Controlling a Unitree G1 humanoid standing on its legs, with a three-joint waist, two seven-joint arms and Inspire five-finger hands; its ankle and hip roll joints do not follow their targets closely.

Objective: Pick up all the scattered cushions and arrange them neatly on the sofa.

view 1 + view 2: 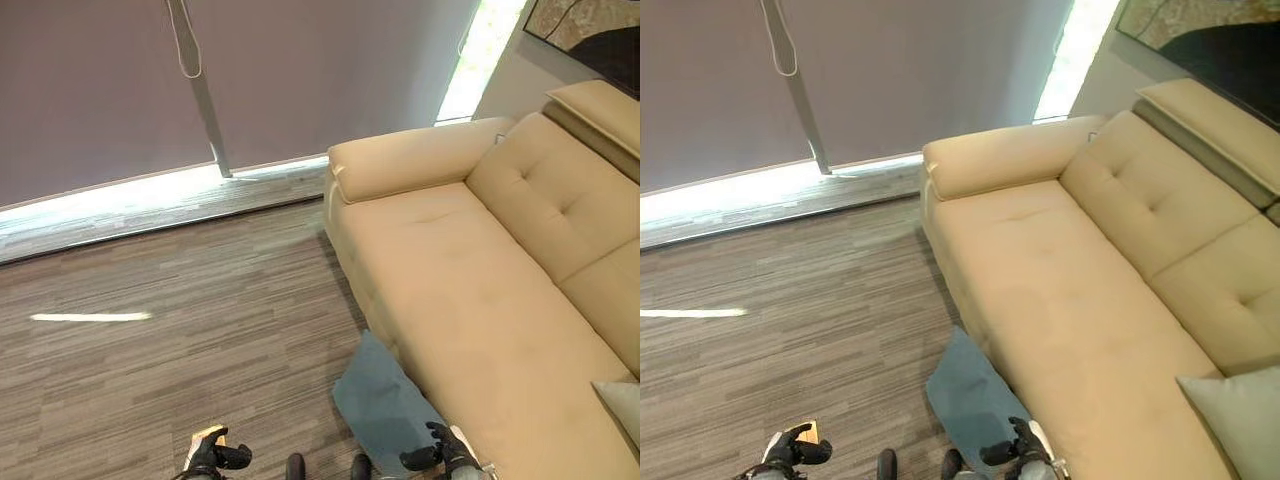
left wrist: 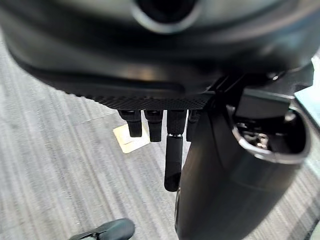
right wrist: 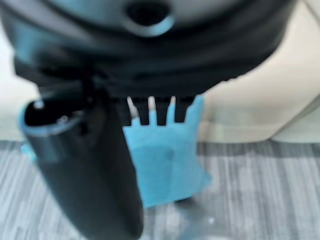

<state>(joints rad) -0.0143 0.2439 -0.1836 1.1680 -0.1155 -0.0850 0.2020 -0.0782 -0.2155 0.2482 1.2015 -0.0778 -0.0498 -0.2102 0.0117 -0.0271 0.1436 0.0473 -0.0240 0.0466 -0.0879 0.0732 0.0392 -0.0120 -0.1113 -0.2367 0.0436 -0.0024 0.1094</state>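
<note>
A blue-grey cushion [image 1: 383, 402] stands on the floor, leaning against the front of the beige sofa [image 1: 470, 290]. A pale grey-green cushion [image 1: 1240, 418] lies on the sofa seat at the near right. My right hand [image 1: 443, 455] hovers just near of the blue cushion's lower edge, fingers relaxed, holding nothing. In the right wrist view the blue cushion [image 3: 170, 160] shows past the fingers [image 3: 160, 114], apart from them. My left hand [image 1: 213, 456] hangs over the bare floor to the left, open and empty.
A small yellowish tape mark [image 2: 131, 140] sits on the wood-pattern floor [image 1: 180, 310] under the left hand. Grey blinds [image 1: 100, 80] with a pull cord cover the window behind. The sofa's armrest [image 1: 420, 158] is at the far end; a picture [image 1: 590, 30] hangs above.
</note>
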